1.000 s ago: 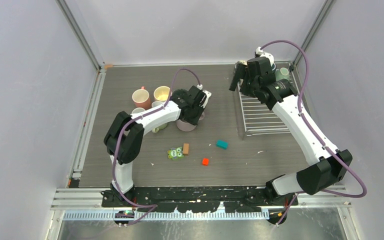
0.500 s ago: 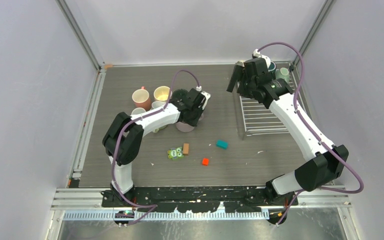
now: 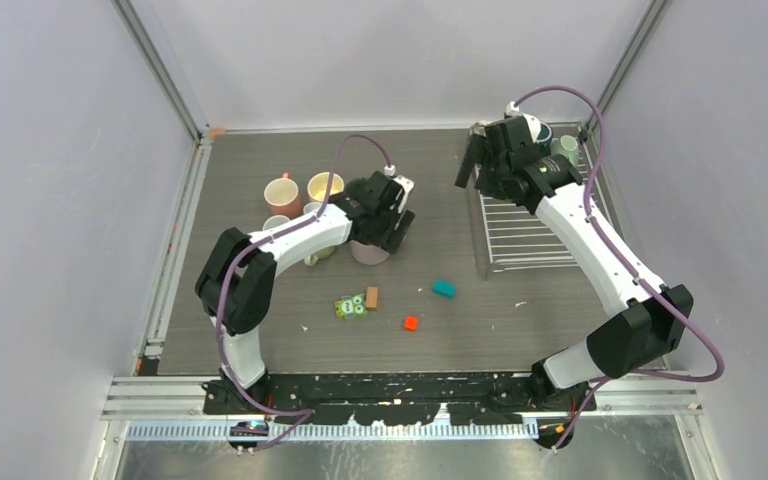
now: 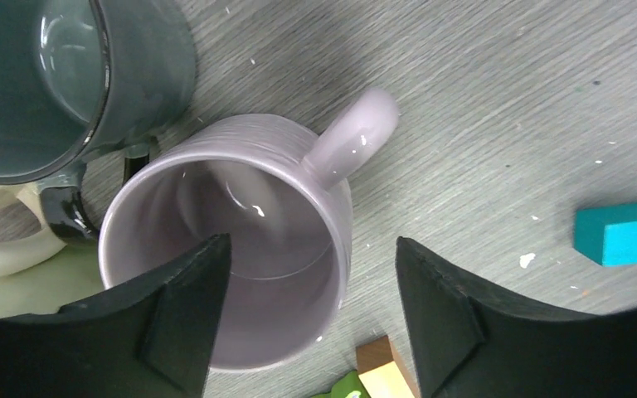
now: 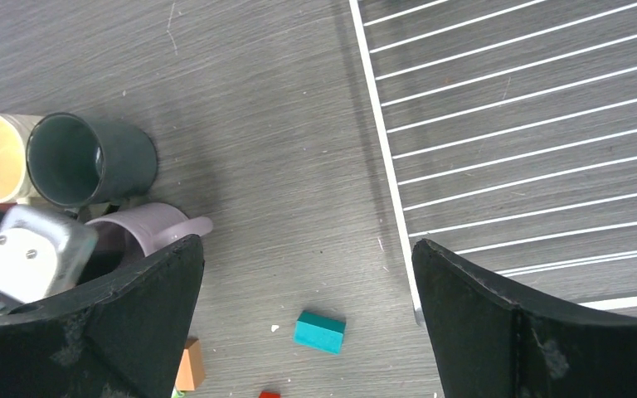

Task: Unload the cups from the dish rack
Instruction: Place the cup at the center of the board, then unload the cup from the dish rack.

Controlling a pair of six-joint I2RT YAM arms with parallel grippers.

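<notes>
The mauve cup (image 4: pixel 249 249) stands upright on the table, handle pointing up-right. My left gripper (image 4: pixel 311 245) is open over it, one finger inside the rim and the other outside, neither touching the wall. A dark cup (image 4: pixel 66 83) and a cream cup (image 4: pixel 8 249) crowd its left side. From above, the left gripper (image 3: pixel 380 232) hovers at the mauve cup (image 3: pixel 368 254). My right gripper (image 3: pixel 472 165) hangs open and empty near the dish rack's (image 3: pixel 530 230) far left corner. Two cups, dark teal (image 3: pixel 541 129) and pale green (image 3: pixel 565 148), remain at the rack's back.
A salmon cup (image 3: pixel 282 195) and a yellow-cream cup (image 3: pixel 324 186) stand left of the group. Toy blocks lie in front: teal (image 3: pixel 444 288), red (image 3: pixel 411 323), tan (image 3: pixel 372 297), and a green piece (image 3: pixel 349 307). The rack's rim (image 5: pixel 386 166) runs past the right finger.
My left gripper has opened, letting go of the mauve cup's wall, and the cup stands on the table. The right arm has sunk slightly above the rack's corner.
</notes>
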